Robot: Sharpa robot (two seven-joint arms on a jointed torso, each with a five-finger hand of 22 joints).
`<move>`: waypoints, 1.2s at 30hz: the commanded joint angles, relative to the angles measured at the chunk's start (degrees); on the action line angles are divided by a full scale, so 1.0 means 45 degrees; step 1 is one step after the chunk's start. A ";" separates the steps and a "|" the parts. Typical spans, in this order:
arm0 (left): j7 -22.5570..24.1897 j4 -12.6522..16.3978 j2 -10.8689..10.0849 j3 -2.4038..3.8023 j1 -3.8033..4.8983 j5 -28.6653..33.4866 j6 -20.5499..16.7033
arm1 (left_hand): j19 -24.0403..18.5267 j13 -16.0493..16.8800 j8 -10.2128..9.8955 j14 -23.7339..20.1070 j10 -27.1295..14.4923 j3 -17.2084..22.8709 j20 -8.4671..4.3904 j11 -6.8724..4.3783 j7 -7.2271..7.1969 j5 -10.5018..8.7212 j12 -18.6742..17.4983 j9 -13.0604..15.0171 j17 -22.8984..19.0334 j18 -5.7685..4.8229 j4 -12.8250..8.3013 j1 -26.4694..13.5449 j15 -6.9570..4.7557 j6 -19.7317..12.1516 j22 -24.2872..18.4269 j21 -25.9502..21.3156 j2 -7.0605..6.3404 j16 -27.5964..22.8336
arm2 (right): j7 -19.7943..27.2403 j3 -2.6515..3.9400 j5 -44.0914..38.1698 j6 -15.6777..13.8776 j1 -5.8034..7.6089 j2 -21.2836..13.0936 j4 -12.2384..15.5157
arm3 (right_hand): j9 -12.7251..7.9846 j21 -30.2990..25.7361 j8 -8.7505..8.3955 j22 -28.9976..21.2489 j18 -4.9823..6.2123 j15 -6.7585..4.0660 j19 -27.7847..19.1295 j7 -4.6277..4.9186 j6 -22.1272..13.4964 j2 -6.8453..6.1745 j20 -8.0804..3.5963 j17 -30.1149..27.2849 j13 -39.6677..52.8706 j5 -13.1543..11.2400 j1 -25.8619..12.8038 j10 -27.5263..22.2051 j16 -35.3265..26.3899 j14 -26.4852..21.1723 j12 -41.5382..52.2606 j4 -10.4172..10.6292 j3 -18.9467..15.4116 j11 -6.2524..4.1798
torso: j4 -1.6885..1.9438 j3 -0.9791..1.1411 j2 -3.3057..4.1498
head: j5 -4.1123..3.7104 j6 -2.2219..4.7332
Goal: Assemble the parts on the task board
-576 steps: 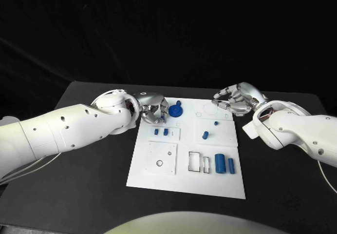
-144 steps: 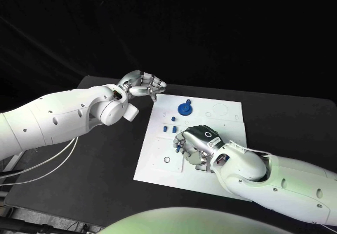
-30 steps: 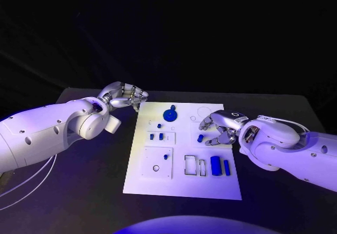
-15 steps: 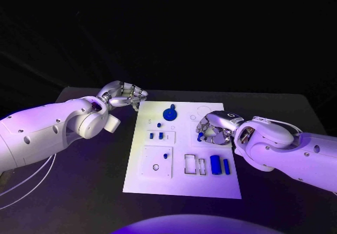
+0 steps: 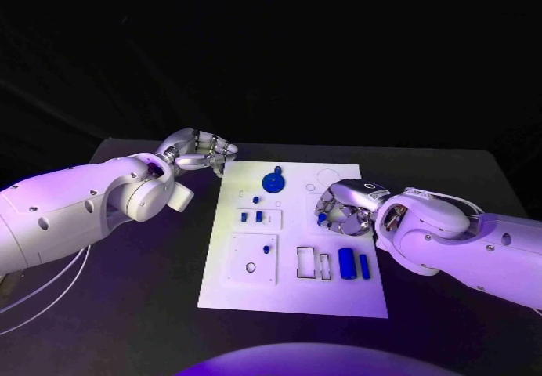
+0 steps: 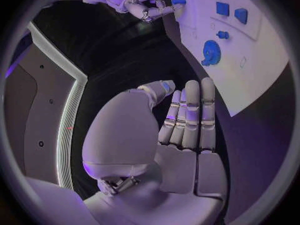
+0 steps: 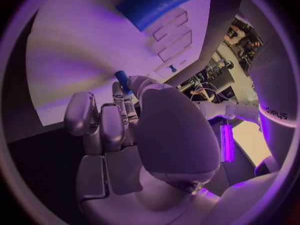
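a: where's the r hand (image 5: 345,210)?
b: over the board (image 5: 294,294), mid-right part. fingers curled down round a small blue peg (image 5: 322,218); wrist view has the peg (image 7: 122,80) between its fingertips, tip close to the board's surface. looks held, pinched.

a: l hand (image 5: 201,150)?
b: off the board, just beside its far-left corner, above the table (image 5: 135,313). fingers loosely curled, nothing in them. wrist view agrees, l hand (image 6: 181,120) part open.

a: other parts?
b: blue gear (image 5: 273,183) near the far edge, w/ a small knob just past it. two small blocks (image 5: 251,217) side by side in a square panel on the left. a tiny pin (image 5: 266,250) standing in the square panel nearer the robot, ring mark beside it. big cylinder (image 5: 347,263) and a thinner bar (image 5: 363,267) lying side by side on the right, next to two rectangular outlines.

a: is the peg seated?
b: can't tell, fingers hide its base.
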 commanded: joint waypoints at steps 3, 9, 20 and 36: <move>0.0060 0.0032 0.0011 0.0006 0.0004 -0.0024 0.0148 | -0.0012 -0.0002 -0.0047 -0.0054 -0.0077 -0.0091 0.0078 0.0026 0.0003 0.0029 0.0081 -0.0007 0.0007 0.0190 0.0003 -0.0045 0.0075 -0.0096 -0.0021 -0.0054 0.0018 -0.0024 | -0.0015 -0.0025 -0.0124 0.0175 -0.0065 0.0059 -0.0002 | 0.0067 0.0126 0.0142 0.0363 -0.0262 -0.0043 0.0123 -0.0007 0.0197 -0.0080 0.0021 0.0057 0.0029 -0.0058 -0.0098 0.0200 0.0075 0.0041 -0.0107 -0.0059 0.0233 -0.0042 | 0.0005 -0.0003 0.0001 | 0.0010 -0.0011; 0.0054 0.0031 0.0009 0.0006 0.0005 -0.0024 0.0142 | -0.0012 -0.0002 -0.0047 -0.0054 -0.0077 -0.0091 0.0078 0.0026 0.0003 0.0029 0.0081 -0.0007 0.0007 0.0190 0.0003 -0.0045 0.0075 -0.0096 -0.0021 -0.0054 0.0018 -0.0024 | -0.0143 -0.0026 -0.0034 -0.0547 -0.0082 0.0073 -0.0003 | 0.0323 0.0522 0.0504 0.0630 -0.0331 -0.0178 0.0310 -0.0142 0.0453 0.0318 -0.0089 0.0237 0.0119 -0.0048 -0.0189 0.0812 0.0194 0.0109 -0.0066 -0.0336 0.1146 -0.0207 | 0.0010 -0.0008 -0.0001 | -0.0003 -0.0009; 0.0069 0.0008 0.0028 0.0006 0.0005 -0.0024 0.0155 | -0.0009 0.0007 -0.0037 -0.0071 -0.0126 -0.0095 0.0086 0.0030 0.0004 0.0030 0.0155 0.0008 0.0013 0.0192 0.0005 -0.0034 0.0080 -0.0090 -0.0037 -0.0069 0.0051 -0.0012 | 0.0116 0.0002 0.0384 -0.1724 -0.0015 -0.0122 0.0305 | 0.0796 0.1050 0.1097 0.1009 -0.0429 -0.0314 0.0513 -0.0249 0.0468 0.0327 -0.0234 0.0470 0.0286 -0.0070 -0.0477 0.1437 0.0355 0.0183 -0.0036 -0.1153 0.2235 -0.0364 | 0.0006 -0.0014 -0.0030 | 0.0010 -0.0002; 0.0079 -0.0090 0.0144 0.0006 0.0003 -0.0019 0.0187 | -0.0008 0.0008 -0.0024 -0.0074 -0.0138 -0.0093 0.0088 0.0029 -0.0001 0.0031 0.0168 0.0015 0.0015 0.0192 0.0011 -0.0035 0.0082 -0.0071 -0.0041 -0.0071 0.0068 -0.0009 | 0.0711 0.0161 0.2023 -0.2224 0.0435 -0.0243 0.1655 | 0.0919 0.1114 0.1233 0.1073 -0.0441 -0.0325 0.0532 -0.0251 0.0403 0.0264 -0.0250 0.0413 0.0323 -0.0091 -0.0661 0.1473 0.0334 0.0171 -0.0082 -0.1340 0.2394 -0.0368 | 0.0003 -0.0011 -0.0005 | 0.0127 0.0047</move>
